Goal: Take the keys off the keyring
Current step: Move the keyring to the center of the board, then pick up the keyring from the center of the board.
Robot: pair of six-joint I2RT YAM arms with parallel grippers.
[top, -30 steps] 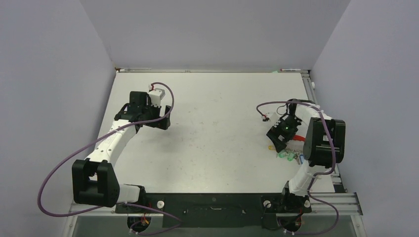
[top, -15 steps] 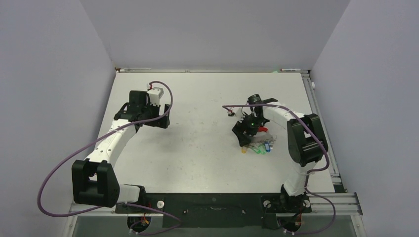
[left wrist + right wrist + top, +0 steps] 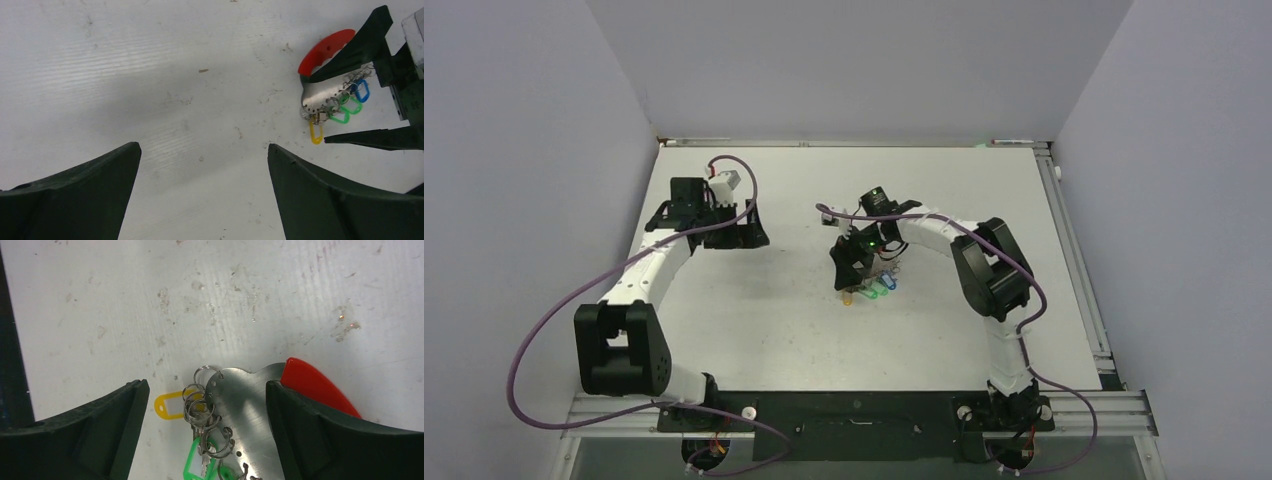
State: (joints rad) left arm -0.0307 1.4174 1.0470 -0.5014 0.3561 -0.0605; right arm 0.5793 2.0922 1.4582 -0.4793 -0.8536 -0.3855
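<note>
The keyring is a flat silver metal plate with a red curved strap, lying on the white table. Several small keys on wire rings hang from its holes, with a yellow tag and a green tag. My right gripper is open and straddles the plate, with the red strap passing under one finger. In the top view the right gripper is at mid-table above the tags. My left gripper is open and empty, left of the keyring; it shows at left in the top view.
The table has grey walls on three sides and a metal rail along its right edge. Purple cables loop off both arms. The left wrist view shows a blue tag beside the right gripper's fingers.
My right arm has swept left from the table's right edge to the middle, and the keyring has moved with it. My left gripper has turned.
</note>
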